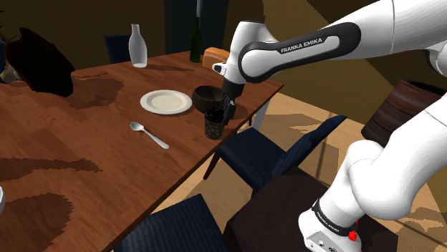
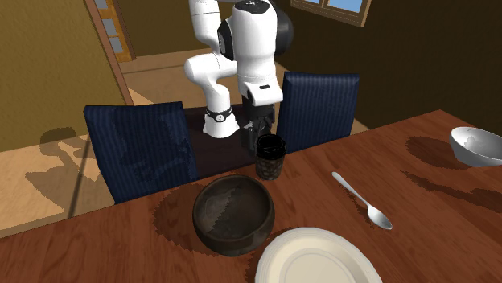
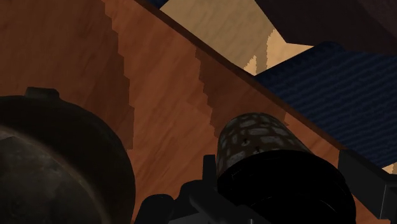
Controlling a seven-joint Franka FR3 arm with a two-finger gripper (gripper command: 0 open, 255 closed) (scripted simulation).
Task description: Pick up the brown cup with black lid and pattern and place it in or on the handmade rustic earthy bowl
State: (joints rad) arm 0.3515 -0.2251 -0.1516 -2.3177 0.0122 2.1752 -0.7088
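The brown cup (image 1: 213,124) with a stone-like pattern and a black lid stands upright on the wooden table (image 1: 86,165), close to its edge. My gripper (image 1: 227,109) has come down over the cup from the edge side. In the wrist view the cup (image 3: 254,141) sits between my fingers (image 3: 208,173), which stand apart on either side of the lid without clasping it. The dark, rough earthy bowl (image 2: 233,213) rests just beyond the cup (image 2: 270,156), about a hand's width away, and shows beside the gripper (image 3: 280,175) as a dark round bowl (image 3: 57,165).
A white plate (image 1: 166,101) lies beside the bowl and a spoon (image 1: 149,134) nearer the shoulder view's front. A clear carafe (image 1: 137,46) and a dark bottle (image 1: 195,43) stand at the far end. Blue chairs (image 2: 141,153) line the table edge below the cup.
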